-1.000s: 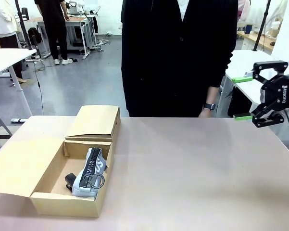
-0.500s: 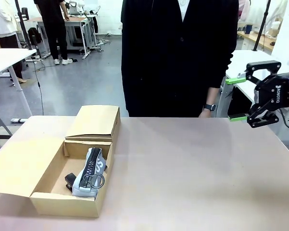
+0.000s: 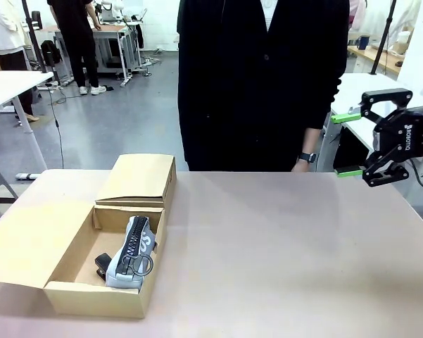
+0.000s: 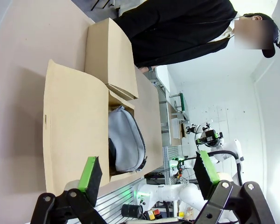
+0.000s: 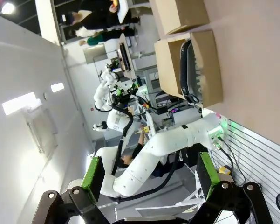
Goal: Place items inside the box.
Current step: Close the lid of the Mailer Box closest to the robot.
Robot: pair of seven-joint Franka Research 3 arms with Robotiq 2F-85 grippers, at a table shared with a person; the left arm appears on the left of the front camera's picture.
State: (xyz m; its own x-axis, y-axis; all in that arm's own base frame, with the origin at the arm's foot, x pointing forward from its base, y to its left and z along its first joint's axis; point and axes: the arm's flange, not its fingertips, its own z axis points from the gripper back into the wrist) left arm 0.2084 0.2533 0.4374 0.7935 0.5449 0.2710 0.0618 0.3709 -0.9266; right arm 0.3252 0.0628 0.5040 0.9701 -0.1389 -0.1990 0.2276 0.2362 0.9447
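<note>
The long brown cardboard box (image 3: 70, 294) lies at the table's left. Its far compartment (image 3: 141, 176) is lidded; the near one is open, its flap (image 3: 28, 243) folded out to the left. Inside lie a light grey-blue pouch (image 3: 127, 257) with a black zipper, black-handled scissors (image 3: 138, 265) on top of it, and a black stapler (image 3: 102, 265) beside it. My right gripper (image 3: 348, 144) hangs open and empty above the table's far right edge, far from the box (image 5: 209, 70). In the left wrist view my left gripper (image 4: 146, 172) is open off to the side of the box, with the box (image 4: 70, 126) and pouch (image 4: 126, 140) ahead of its fingers.
A person in black stands at the far side of the table, one hand (image 3: 300, 165) with a wristwatch resting by the far edge near my right gripper. The tabletop (image 3: 281, 253) right of the box is bare.
My right gripper has shifted slightly left and then held still, jaws unchanged. The box and its contents have not moved.
</note>
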